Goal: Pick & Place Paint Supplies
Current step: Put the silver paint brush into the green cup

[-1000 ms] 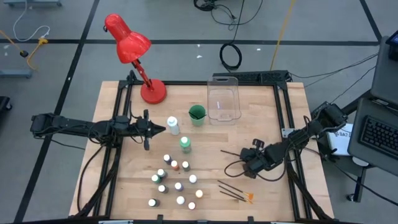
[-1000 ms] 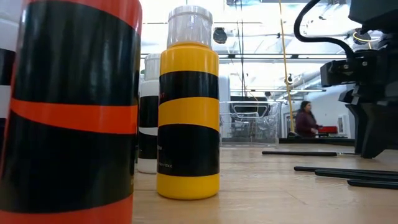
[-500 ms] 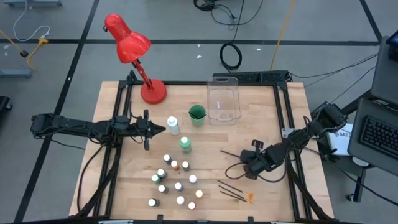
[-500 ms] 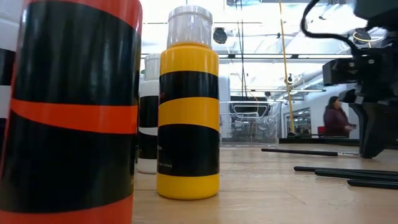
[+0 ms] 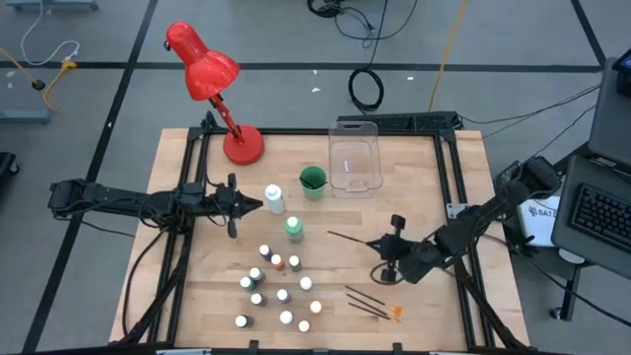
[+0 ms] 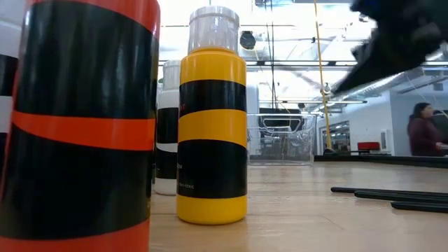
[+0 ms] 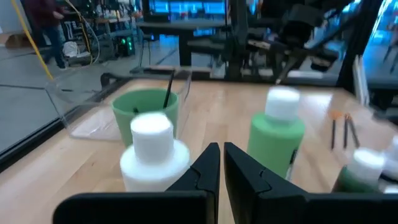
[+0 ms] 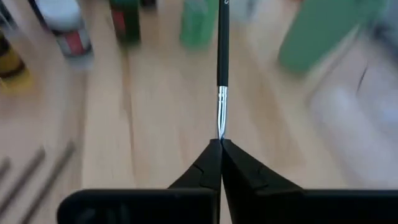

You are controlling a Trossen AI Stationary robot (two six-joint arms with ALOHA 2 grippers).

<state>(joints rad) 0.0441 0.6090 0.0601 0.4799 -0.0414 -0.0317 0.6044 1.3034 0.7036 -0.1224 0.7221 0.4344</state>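
Observation:
My right gripper (image 5: 383,244) hangs over the table's right half, shut on a thin dark brush (image 5: 350,238) that sticks out toward the table's left. Three more brushes (image 5: 373,303) lie flat on the wood nearer the front. Several tiny white-capped paint bottles (image 5: 279,286) stand in a cluster at front centre. A taller white bottle (image 5: 273,200) and a green one (image 5: 294,229) stand behind them. My left gripper (image 5: 237,205) is shut with nothing in it, level, just left of the white bottle (image 7: 154,149). My right gripper pinches the brush at its bristle end (image 8: 220,134), just past the silver ferrule, between its two fingertips. The fingers slant down from the table's right. The brush runs straight on ahead of them, handle outward, lifted clear of the table.
A green cup (image 5: 313,180) with a brush standing in it and a clear plastic bin (image 5: 355,163) stand at the back centre. A red desk lamp (image 5: 212,79) stands at the back left. A person (image 6: 423,129) is in the room beyond the table.
My right gripper has risen and tipped up from a steep downward slant to a shallower one. The brush, which lay flat on the table in front of it, has come up with it clear of the wood, its handle swung toward the table's left.

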